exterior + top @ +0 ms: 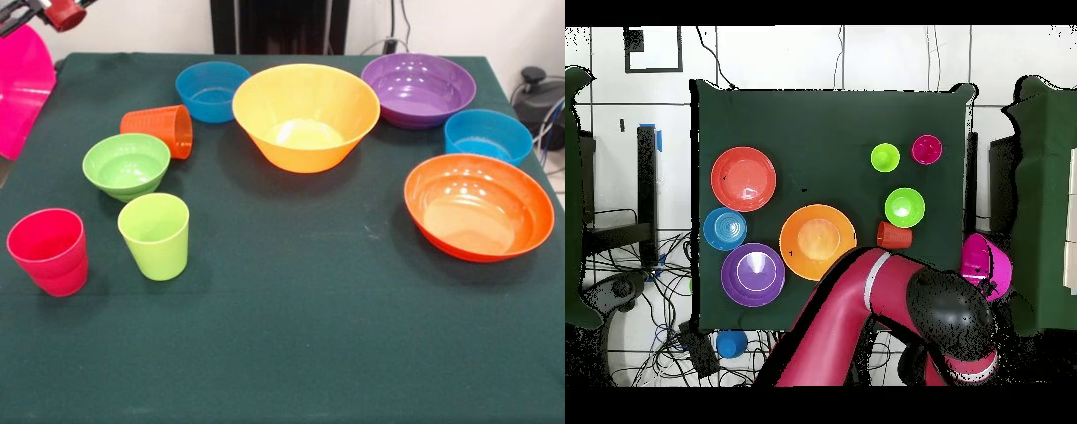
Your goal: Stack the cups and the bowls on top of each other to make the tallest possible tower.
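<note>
Gripper (35, 11) held the big pink bowl (22, 88) aloft, beyond the table's edge.

It had the rim clamped. Orange cup (161, 130) lay tipped beside the small green bowl (126, 164); the yellow-orange bowl (305, 115) sat central (upright, unstacked). The green cloth (282, 353) lay bare along the near edge.
</note>
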